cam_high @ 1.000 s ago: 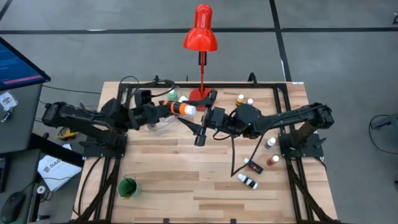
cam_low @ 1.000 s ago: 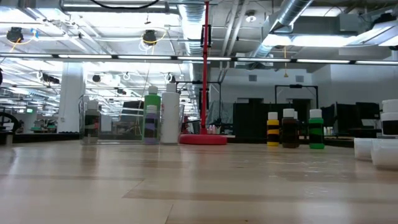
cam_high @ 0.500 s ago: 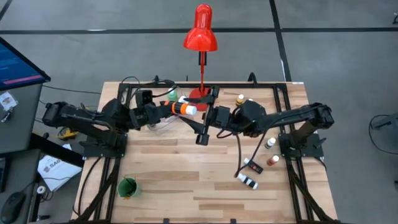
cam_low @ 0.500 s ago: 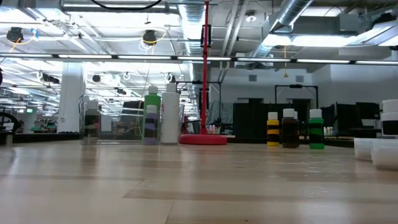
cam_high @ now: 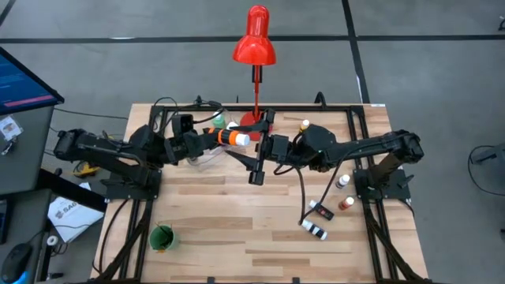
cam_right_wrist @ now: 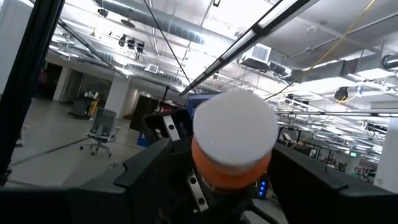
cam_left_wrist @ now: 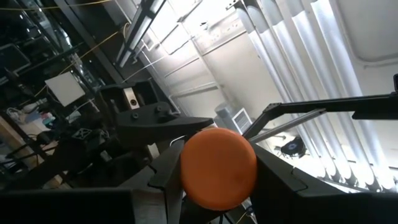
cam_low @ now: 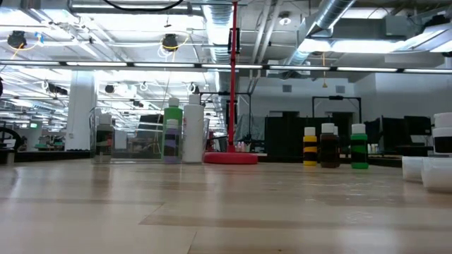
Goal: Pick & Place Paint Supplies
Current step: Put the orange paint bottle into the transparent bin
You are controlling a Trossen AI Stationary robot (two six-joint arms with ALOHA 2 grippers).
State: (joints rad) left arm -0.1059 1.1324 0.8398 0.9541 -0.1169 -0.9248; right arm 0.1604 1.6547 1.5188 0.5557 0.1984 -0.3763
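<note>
Wood-plank tabletop on a dark frame stands on grey floor; the low view looks across it into a large workshop hall with ceiling ducts and strip lights.

Above the far middle of the tabletop, the left tool is clamped on one orange paint bottle, held lying sideways with its white cap pointing right. The left wrist view shows the bottle's orange base between the dark fingers. The right tool is raised just right of the bottle, its fingers spread wide around the bottle's cap; its wrist view faces the white cap head on.

One clear container sits below the left tool, and two bottles, one green and one white, stand just beyond it. Three bottles stand at the far edge, right of centre. On the right side two upright bottles stand near the right arm's base, and two more lie on their sides closer in. A thin dark cable hangs between the right tool and the lying bottles.

One red desk lamp rises from the far edge, its base partly hidden by the right arm. One green cup sits at the near left. A monitor stands off the left side.
</note>
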